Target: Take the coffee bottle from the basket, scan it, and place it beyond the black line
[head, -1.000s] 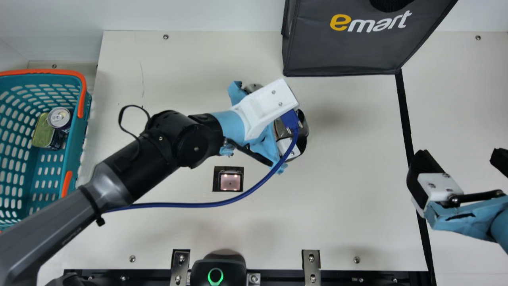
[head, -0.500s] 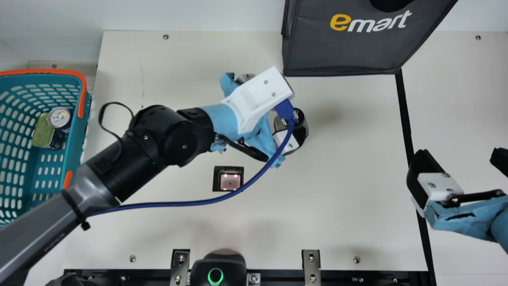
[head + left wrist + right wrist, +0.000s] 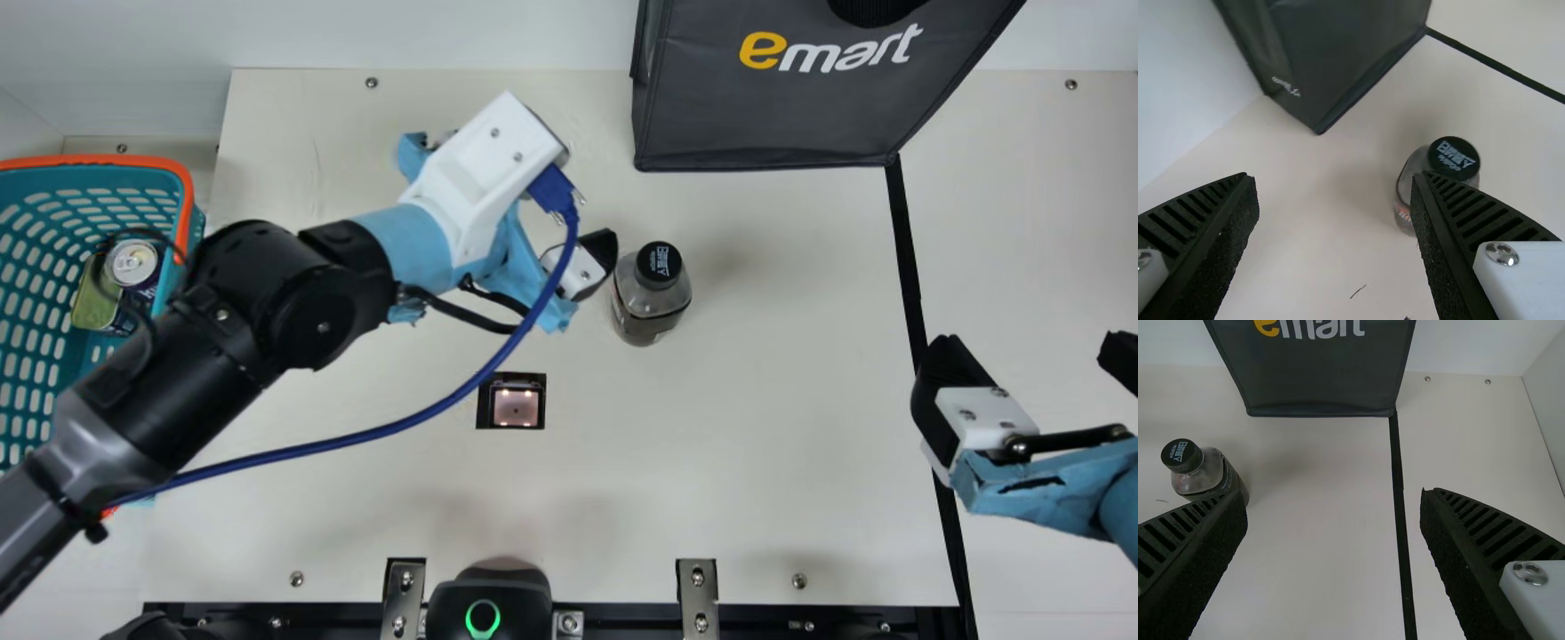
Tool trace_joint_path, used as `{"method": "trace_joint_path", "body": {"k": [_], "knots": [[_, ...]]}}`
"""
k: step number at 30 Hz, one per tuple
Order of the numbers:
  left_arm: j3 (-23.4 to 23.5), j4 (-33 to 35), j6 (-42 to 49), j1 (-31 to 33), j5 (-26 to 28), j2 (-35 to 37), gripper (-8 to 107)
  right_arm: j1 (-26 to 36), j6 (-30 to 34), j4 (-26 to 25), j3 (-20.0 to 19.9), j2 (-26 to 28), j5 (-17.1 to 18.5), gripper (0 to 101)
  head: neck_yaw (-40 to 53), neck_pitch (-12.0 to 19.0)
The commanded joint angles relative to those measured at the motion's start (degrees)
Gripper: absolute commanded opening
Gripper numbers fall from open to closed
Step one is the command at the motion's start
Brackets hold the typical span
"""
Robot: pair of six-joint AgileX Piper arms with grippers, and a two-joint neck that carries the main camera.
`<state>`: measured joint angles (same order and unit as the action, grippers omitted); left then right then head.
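Plainly, the coffee bottle (image 3: 651, 307) is stood upright on the table (image 3: 782, 427), short of the black line (image 3: 904, 240).
Leftmost, a can (image 3: 133, 265) is held in the basket (image 3: 185, 191); then the left gripper (image 3: 582, 203) is parted wide near the bottle, nothing grasped; rightmost, the right gripper (image 3: 1031, 347) is seen with empty, spread jaws.

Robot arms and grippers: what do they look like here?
The left arm is black and grey, with light-blue wrapping, a white wrist housing and a dark-blue cable. The left gripper and right gripper each have black ribbed fingers on white mounts.
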<state>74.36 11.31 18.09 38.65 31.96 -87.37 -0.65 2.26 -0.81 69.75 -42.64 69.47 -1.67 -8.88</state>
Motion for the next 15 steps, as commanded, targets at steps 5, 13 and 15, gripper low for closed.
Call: {"method": "trace_joint_path", "body": {"k": [5,13,15], "knots": [[-2.4,-4.0,-4.9,-3.6,-0.1,3.5,90,0.0,0.0,0.0,0.0,0.0,0.0,91,0.1,1.0],[-5.2,-8.8,-10.6,-8.4,0.1,7.7,90,0.0,0.0,0.0,0.0,0.0,0.0,91,0.1,1.0],[-5.9,-9.6,-11.7,-9.6,0.2,8.7,90,0.0,0.0,0.0,0.0,0.0,0.0,91,0.1,1.0]]}}
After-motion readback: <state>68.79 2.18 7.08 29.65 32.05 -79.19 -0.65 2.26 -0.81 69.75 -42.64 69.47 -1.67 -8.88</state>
